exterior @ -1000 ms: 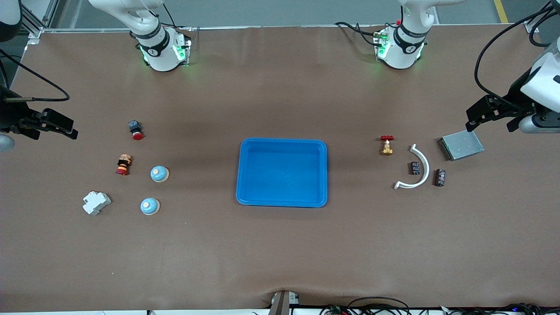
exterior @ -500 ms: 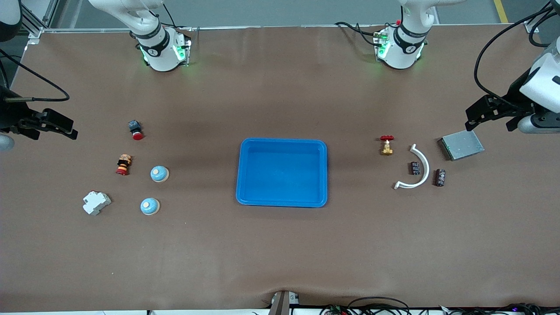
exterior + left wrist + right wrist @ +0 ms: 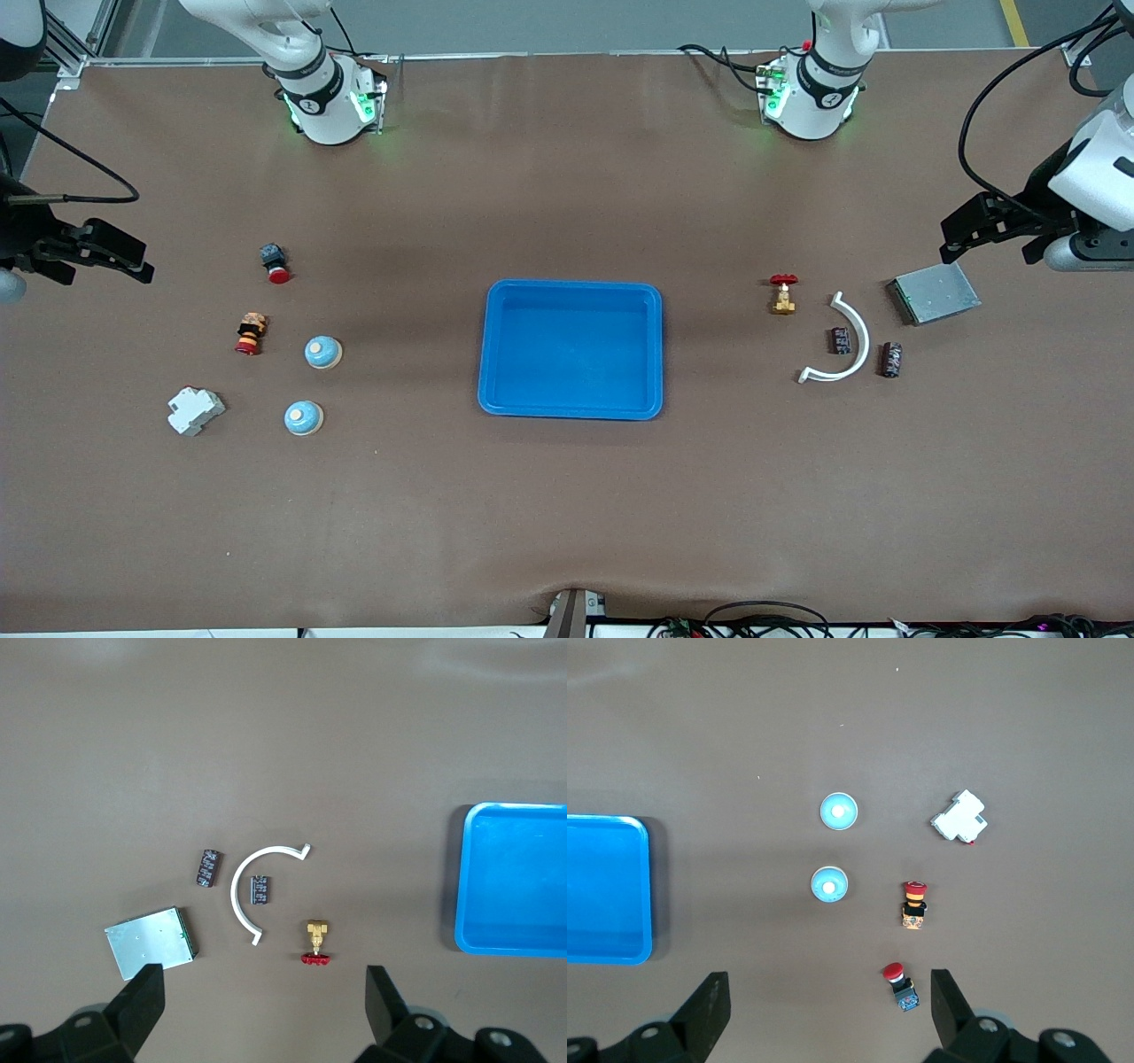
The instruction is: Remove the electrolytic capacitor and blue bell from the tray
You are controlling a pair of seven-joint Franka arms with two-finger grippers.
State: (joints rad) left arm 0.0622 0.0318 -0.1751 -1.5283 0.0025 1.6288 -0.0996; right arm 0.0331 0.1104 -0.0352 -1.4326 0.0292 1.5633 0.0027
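Left gripper (image 3: 982,231) hung wide open and empty over the table's left-arm end, partly cut off at the frame edge. Right gripper (image 3: 93,254) likewise spread and empty over the right-arm end, its arm mostly out of frame. Two capacitors (image 3: 839,340) lay by a white curved piece (image 3: 842,341), one inside its arc. Two bells (image 3: 322,352) sat toward the right-arm end. Labels too small to read.

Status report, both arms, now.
Left claw open, up near the metal box; right claw open at table edge. Capacitors, bells untouched on table. Blue tray empty. Nothing blocking.
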